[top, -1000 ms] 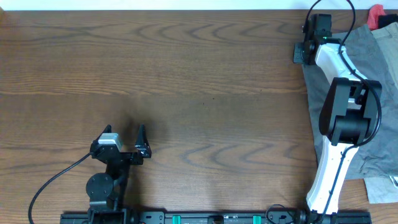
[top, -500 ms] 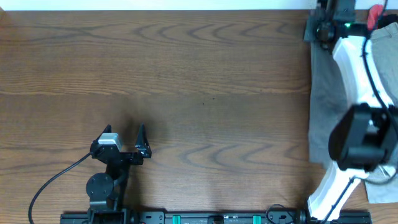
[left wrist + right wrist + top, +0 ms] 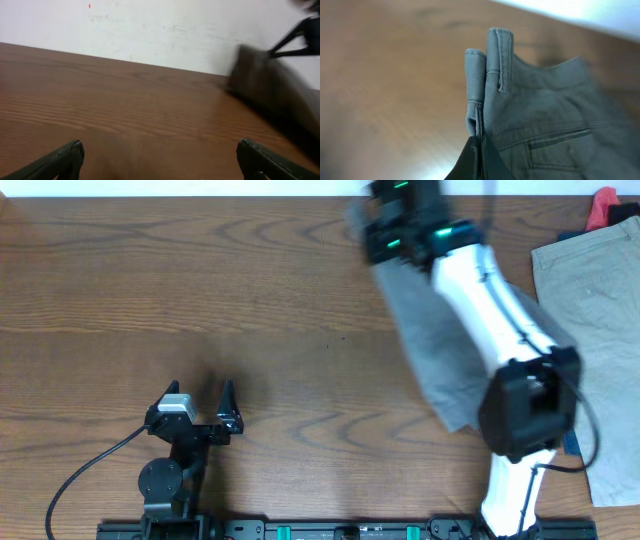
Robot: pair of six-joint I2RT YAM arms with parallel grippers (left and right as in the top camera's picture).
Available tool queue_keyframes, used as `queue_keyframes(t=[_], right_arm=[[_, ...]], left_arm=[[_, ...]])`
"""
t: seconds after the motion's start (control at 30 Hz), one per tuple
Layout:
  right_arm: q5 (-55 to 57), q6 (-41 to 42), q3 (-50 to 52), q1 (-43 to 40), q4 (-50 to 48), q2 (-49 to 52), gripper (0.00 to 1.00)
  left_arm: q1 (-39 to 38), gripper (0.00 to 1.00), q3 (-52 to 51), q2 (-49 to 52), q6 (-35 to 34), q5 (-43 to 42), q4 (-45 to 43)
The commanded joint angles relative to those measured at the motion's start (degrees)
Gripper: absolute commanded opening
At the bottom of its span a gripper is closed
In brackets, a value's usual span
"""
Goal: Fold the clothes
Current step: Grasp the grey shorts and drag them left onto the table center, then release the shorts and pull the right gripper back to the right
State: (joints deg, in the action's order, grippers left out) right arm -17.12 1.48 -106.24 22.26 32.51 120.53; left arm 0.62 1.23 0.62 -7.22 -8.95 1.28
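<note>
Overhead, the right arm (image 3: 500,300) was smeared and hid part of the grey shorts (image 3: 420,350), while the khaki trousers (image 3: 590,320) ran off the right edge and a red thing (image 3: 604,204) too small to name lay just inside it. From the left wrist the shorts were a dark blur, and the left fingers (image 3: 60,160) were cut by the bottom edge. The right wrist showed only the tips of the right fingers (image 3: 470,162), the shorts running off-frame.
</note>
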Motion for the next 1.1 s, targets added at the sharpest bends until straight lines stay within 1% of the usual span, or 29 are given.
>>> queue_keyframes(t=[0.0,0.13,0.2,0.37,0.4,0.43,0.47,0.5,0.53,0.57,0.6,0.63,0.77,0.83,0.9,0.97,1.0,1.07], right_arm=[[-9.53,-1.07,-0.26,6.73,-0.42,2.99,0.01],[-11.43,-1.07,-0.26,12.63,-0.74,4.11,0.01],[-11.80,-0.74,-0.37,14.29,-0.37,3.52,0.01],[-15.15,1.25,-0.59,16.02,2.29,0.44,0.01],[-15.04,1.27,-0.59,15.89,3.19,-0.22,0.02],[-14.60,1.25,-0.59,15.58,4.26,-1.09,0.11],[-14.16,1.18,-0.59,15.04,5.44,-2.01,0.17],[-13.92,1.05,-0.59,14.32,6.45,-3.04,0.27],[-13.70,1.05,-0.59,13.62,7.26,-3.89,0.45],[-13.49,1.05,-0.59,12.61,8.17,-4.87,0.74],[-13.11,1.05,-0.59,11.63,9.07,-5.75,0.98],[-12.76,1.05,-0.59,10.29,10.21,-6.75,0.99],[-12.68,1.07,-0.59,3.89,16.61,-10.43,0.99],[-12.66,1.05,-0.59,0.48,21.05,-11.85,0.99],[-10.78,1.01,-0.59,-2.91,27.93,-12.66,0.99],[-2.62,1.75,-0.57,-6.03,33.35,-12.70,0.99],[1.73,4.00,-0.57,-7.41,35.65,-12.59,0.99],[12.94,14.51,-0.22,-11.30,40.92,-12.50,0.99]], left_arm=[[-0.11,0.98,-1.01,-0.28,0.57,-0.63,1.92],[-0.11,0.98,-1.01,-0.28,0.57,-0.63,1.92],[-0.11,0.98,-1.01,-0.28,0.57,-0.63,1.92],[-0.11,0.98,-1.01,-0.28,0.57,-0.63,1.92],[-0.11,0.98,-1.01,-0.28,0.57,-0.63,1.92],[-0.11,0.98,-1.01,-0.28,0.57,-0.63,1.92],[-0.11,0.98,-1.01,-0.28,0.57,-0.63,1.92],[-0.11,0.98,-1.01,-0.28,0.57,-0.63,1.92],[-0.11,0.98,-1.01,-0.28,0.57,-0.63,1.92],[-0.11,0.98,-1.01,-0.28,0.57,-0.63,1.92],[-0.11,0.98,-1.01,-0.28,0.57,-0.63,1.92],[-0.11,0.98,-1.01,-0.28,0.57,-0.63,1.92],[-0.11,0.98,-1.01,-0.28,0.57,-0.63,1.92],[-0.11,0.98,-1.01,-0.28,0.57,-0.63,1.92],[-0.11,0.98,-1.01,-0.28,0.57,-0.63,1.92],[-0.11,0.98,-1.01,-0.28,0.57,-0.63,1.92],[-0.11,0.98,-1.01,-0.28,0.57,-0.63,1.92],[-0.11,0.98,-1.01,-0.28,0.57,-0.63,1.92]])
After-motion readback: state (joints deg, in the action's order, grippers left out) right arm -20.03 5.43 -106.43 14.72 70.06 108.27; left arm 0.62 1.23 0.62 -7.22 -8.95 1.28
